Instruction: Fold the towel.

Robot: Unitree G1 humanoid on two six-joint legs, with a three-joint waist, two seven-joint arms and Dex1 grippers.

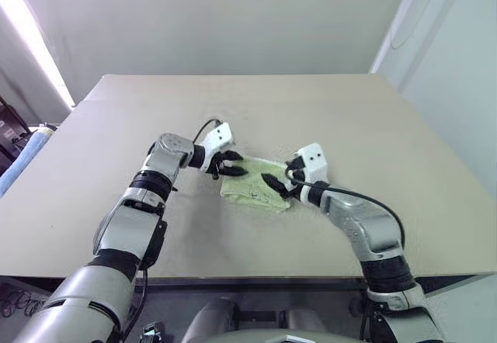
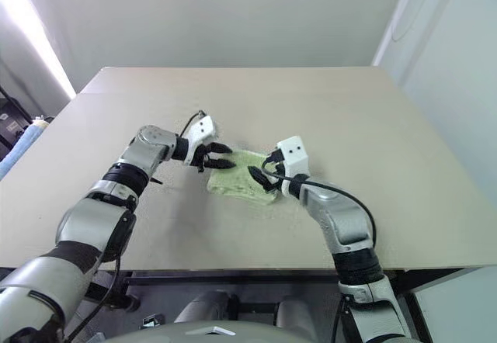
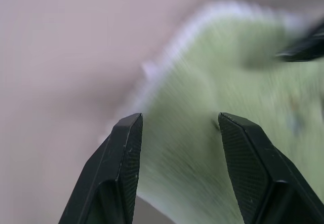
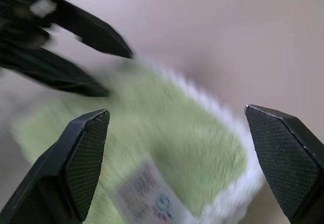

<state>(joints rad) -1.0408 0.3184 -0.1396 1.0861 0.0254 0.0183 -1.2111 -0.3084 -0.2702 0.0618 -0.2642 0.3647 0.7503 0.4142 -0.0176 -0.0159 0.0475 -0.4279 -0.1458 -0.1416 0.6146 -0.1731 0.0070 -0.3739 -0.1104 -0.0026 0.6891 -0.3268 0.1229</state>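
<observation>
Fuzzy light green terry-cloth towel (image 1: 255,188) with white stitched edging and printed label (image 4: 147,196), on smooth matt beige table (image 1: 326,110).

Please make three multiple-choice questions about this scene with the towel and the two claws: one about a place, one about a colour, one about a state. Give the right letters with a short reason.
1. Where does the towel lie?
A. on the table, between the two claws
B. on the floor
C. hanging off the table's far edge

2. What colour is the towel?
A. dark red
B. light green with white edging
C. black

3. How does the right claw stand?
A. shut on the towel
B. open, with nothing gripped
C. shut on the left claw

Answers:
1 A: the head views show it on the table, with the left claw at one side and the right claw at the other.
2 B: the right wrist view shows green terry cloth with a white edge.
3 B: its two fingers stand wide apart over the towel, and the cloth is not pinched between them.
</observation>
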